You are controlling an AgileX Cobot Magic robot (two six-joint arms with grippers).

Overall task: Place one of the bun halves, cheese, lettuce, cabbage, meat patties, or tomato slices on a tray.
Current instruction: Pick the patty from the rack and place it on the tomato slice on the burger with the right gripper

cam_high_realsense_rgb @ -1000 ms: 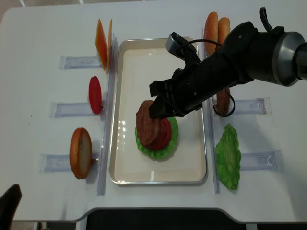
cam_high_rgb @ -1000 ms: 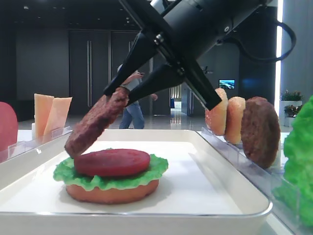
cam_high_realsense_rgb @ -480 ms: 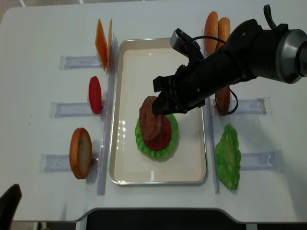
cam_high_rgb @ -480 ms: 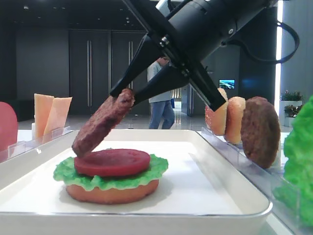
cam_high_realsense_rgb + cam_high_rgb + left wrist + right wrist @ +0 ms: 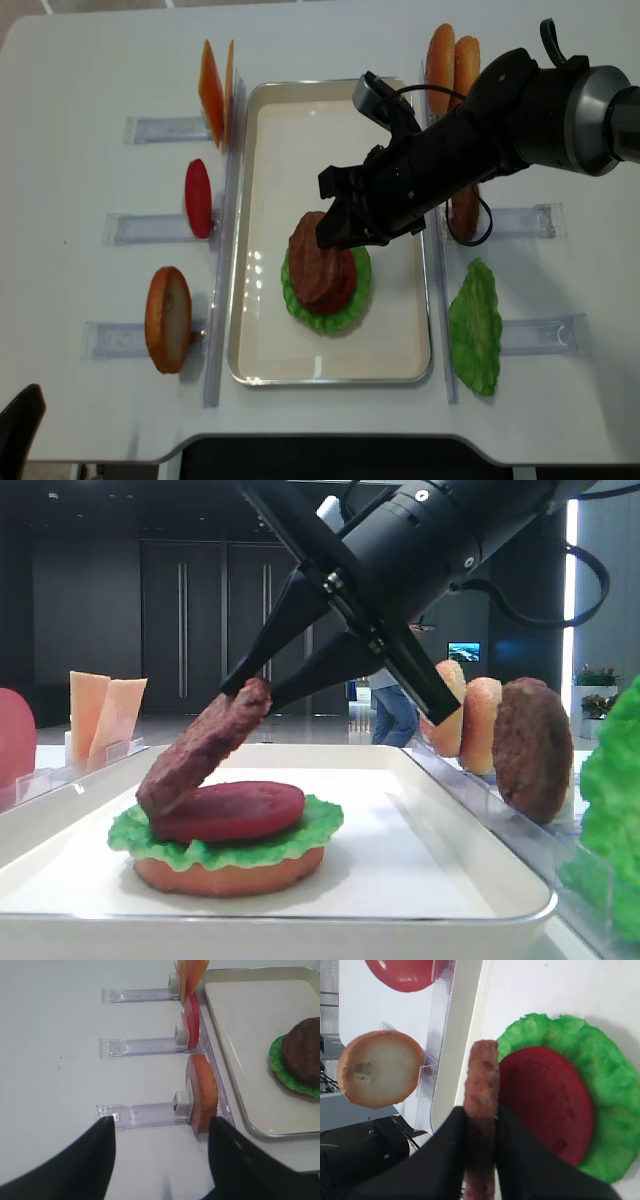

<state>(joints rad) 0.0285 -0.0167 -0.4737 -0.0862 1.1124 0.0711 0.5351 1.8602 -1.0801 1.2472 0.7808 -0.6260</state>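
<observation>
My right gripper (image 5: 255,688) (image 5: 335,225) (image 5: 481,1110) is shut on the upper edge of a dark brown meat patty (image 5: 200,750) (image 5: 318,260) (image 5: 482,1075). The patty hangs tilted, and its lower edge rests on the left side of a red tomato slice (image 5: 245,810) (image 5: 545,1105). That slice lies on a green lettuce leaf (image 5: 320,825) (image 5: 607,1085) over a bun half (image 5: 230,875), all on the white tray (image 5: 400,880) (image 5: 300,130). My left gripper (image 5: 161,1125) stands open over bare table, left of the tray.
Clear racks flank the tray. The left ones hold cheese slices (image 5: 212,80), a tomato slice (image 5: 198,197) and a bun half (image 5: 168,318) (image 5: 202,1092). The right ones hold two bun halves (image 5: 450,55), a second patty (image 5: 532,748) and lettuce (image 5: 475,328).
The right gripper has brought the patty down and a little towards the stack; its lower edge now touches the tomato slice. The left gripper has not moved.
</observation>
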